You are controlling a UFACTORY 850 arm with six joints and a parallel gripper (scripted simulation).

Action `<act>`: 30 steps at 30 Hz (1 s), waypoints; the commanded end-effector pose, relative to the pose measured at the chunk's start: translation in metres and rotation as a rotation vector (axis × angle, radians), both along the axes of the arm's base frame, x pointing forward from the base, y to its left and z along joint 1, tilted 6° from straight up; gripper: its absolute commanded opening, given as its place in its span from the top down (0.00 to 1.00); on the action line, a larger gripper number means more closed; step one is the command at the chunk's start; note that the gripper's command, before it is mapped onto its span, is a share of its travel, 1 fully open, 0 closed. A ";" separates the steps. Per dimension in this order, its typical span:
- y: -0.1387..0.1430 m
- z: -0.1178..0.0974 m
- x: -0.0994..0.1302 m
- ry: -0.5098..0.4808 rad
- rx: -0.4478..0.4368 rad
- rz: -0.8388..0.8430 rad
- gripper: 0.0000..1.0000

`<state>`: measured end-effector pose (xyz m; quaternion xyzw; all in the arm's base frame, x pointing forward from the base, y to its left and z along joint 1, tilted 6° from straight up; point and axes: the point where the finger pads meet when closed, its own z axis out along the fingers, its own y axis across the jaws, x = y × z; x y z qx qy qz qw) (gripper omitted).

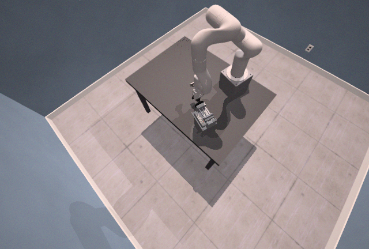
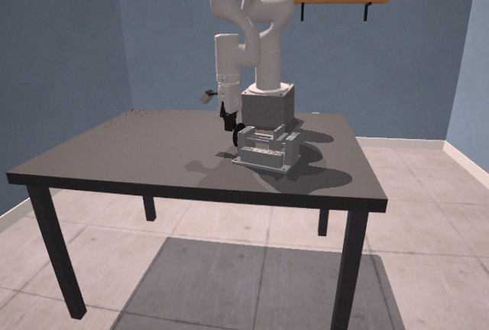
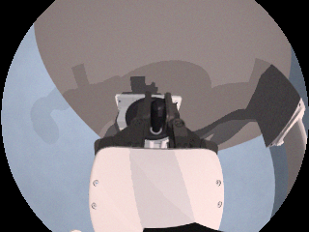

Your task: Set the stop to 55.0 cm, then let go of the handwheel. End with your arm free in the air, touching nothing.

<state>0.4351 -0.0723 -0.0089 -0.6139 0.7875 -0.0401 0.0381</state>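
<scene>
The grey stop device stands on the table, with its black handwheel (image 1: 198,103) (image 2: 236,135) (image 3: 133,115) at one end. My gripper (image 1: 198,100) (image 2: 228,127) (image 3: 157,101) is shut on the handwheel's dark handle (image 3: 156,116), which shows upright between the fingers in the wrist view. The stop (image 1: 208,117) (image 2: 276,143) is a grey carriage on the rails, nearer the end block away from the wheel. The scale block (image 1: 198,119) (image 2: 261,156) lies along the device's front; a small red mark shows near the stop, but its numbers are too small to read.
The grey device's end block (image 2: 292,149) stands beyond the stop. The arm's dark pedestal (image 1: 233,86) (image 2: 268,108) stands behind the device on the brown-grey table (image 1: 166,70) (image 2: 150,160). An orange shelf (image 2: 339,1) hangs on the back wall.
</scene>
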 end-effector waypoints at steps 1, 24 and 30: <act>-0.001 0.001 0.003 0.000 0.000 0.000 0.94; -0.004 0.000 0.018 0.000 0.000 0.000 0.94; -0.006 -0.003 0.024 0.000 0.000 0.000 0.94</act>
